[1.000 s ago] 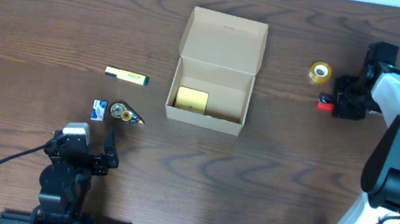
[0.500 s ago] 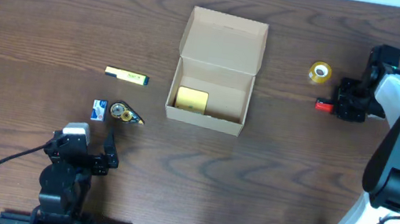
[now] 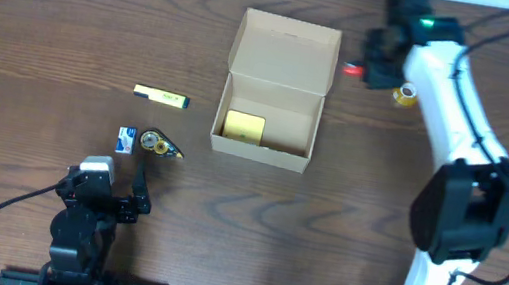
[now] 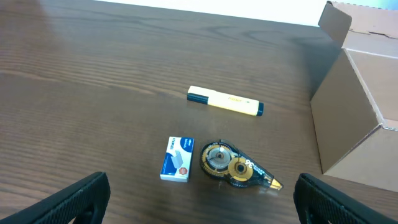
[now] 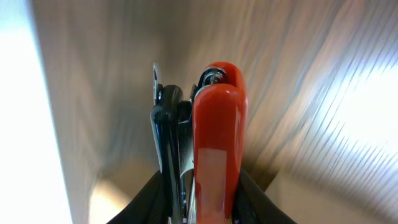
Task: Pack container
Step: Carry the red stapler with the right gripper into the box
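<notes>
Two arms work your wooden table [image 3: 52, 11]. The container [image 3: 277, 90] sits mid-table, its flap lid thrown back toward the far edge. Your right gripper [image 3: 372, 64] hangs just beside the lid's right edge, clamped on a red stapler [image 5: 214, 155]. Your left gripper [image 4: 200, 202] is near the front edge, spread wide and holding nothing. A yellow pad [image 3: 244, 127] lies in the container's near-left corner. Left of the container lie a yellow highlighter [image 4: 225, 101], a correction-tape roller [image 4: 236, 171] and a blue staple box [image 4: 178, 159]. A tape roll [image 3: 405, 94] peeks out beside the right arm.
</notes>
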Robot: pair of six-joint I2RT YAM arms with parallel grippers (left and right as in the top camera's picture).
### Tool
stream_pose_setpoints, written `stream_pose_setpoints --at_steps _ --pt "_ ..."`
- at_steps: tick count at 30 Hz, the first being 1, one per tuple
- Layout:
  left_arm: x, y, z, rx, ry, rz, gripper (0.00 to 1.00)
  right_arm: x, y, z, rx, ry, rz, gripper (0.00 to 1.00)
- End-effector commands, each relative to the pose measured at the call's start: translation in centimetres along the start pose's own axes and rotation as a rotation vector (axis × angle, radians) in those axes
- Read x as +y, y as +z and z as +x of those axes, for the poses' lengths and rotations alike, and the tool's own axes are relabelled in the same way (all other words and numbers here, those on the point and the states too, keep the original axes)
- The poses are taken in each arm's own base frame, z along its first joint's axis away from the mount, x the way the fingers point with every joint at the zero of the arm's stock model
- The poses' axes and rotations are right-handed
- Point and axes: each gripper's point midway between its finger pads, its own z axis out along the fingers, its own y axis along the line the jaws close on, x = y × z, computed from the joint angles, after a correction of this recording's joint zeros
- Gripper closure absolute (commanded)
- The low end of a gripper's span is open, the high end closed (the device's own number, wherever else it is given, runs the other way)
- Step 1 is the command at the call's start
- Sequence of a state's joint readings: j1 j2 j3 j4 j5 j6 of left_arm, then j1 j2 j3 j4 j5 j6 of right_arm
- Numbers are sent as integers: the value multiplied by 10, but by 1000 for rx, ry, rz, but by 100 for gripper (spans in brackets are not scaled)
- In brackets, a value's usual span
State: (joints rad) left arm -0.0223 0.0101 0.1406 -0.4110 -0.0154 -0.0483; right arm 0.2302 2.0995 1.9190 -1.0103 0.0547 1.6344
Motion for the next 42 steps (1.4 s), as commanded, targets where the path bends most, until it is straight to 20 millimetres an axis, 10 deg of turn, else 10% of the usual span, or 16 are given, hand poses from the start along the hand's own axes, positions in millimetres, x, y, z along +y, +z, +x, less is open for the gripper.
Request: stream_pose_setpoints --at_steps 1,9,26,42 --pt "4 3 8 17 11 -20 5 16 -34 23 -90 99 -89 99" --pt "4 3 8 17 11 -20 5 7 -49 112 -45 162 -142 99" --pt "4 3 8 17 11 -20 5 -10 -41 199 324 -430 -108 98" --pt "4 3 8 17 11 -20 5 -54 -13 247 274 -291 23 99"
